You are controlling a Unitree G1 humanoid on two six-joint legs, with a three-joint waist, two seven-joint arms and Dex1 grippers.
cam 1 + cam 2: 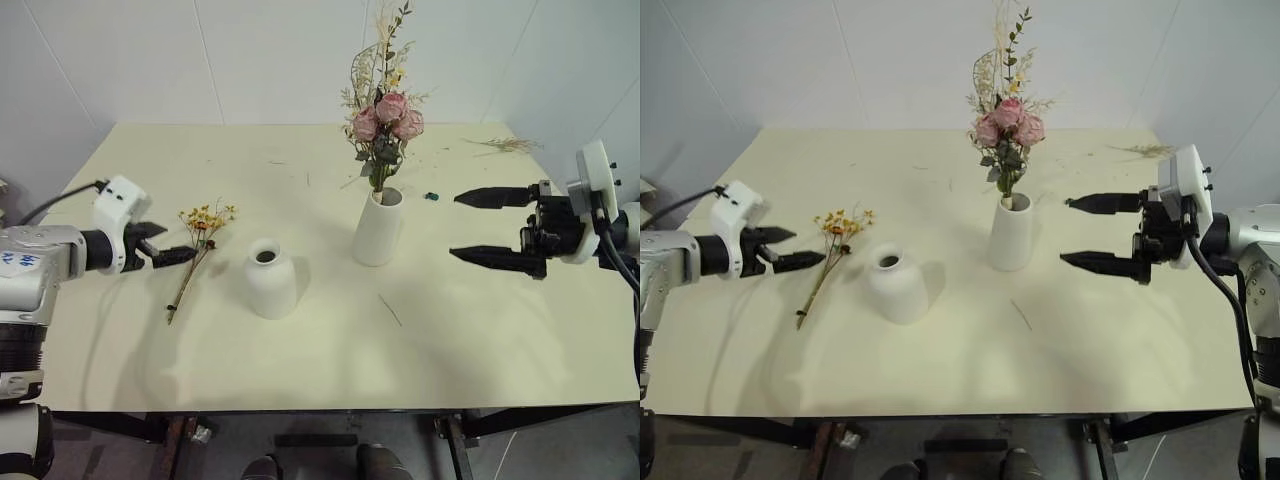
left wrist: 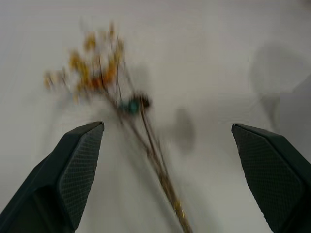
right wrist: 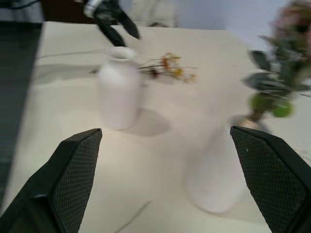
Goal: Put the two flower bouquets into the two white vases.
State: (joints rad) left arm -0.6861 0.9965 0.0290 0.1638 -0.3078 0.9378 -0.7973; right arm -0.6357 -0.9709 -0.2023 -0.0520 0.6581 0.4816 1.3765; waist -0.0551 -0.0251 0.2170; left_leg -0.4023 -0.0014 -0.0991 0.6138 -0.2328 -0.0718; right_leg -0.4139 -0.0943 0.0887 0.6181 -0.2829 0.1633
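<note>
Left gripper (image 1: pixel 172 243), jaws spread and empty, sits at frame left beside my yellow-orange bouquet (image 1: pixel 203 232), positioned to grasp its stems. Right gripper (image 1: pixel 480 227), likewise released, stands clear at frame right, since the rose bouquet (image 1: pixel 383 125) already occupies the tall vase (image 1: pixel 377 228); the rounded vase (image 1: pixel 270 278) remains unfilled.

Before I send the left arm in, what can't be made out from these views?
- Small yellow-orange bouquet: left wrist view blurs its flower heads and stem tie.
- Tall white cylinder vase: the pink rose bouquet's stem ends are hidden inside.
- Small dark-green object: too small to identify.
- Rounded white jug vase: interior dark.
</note>
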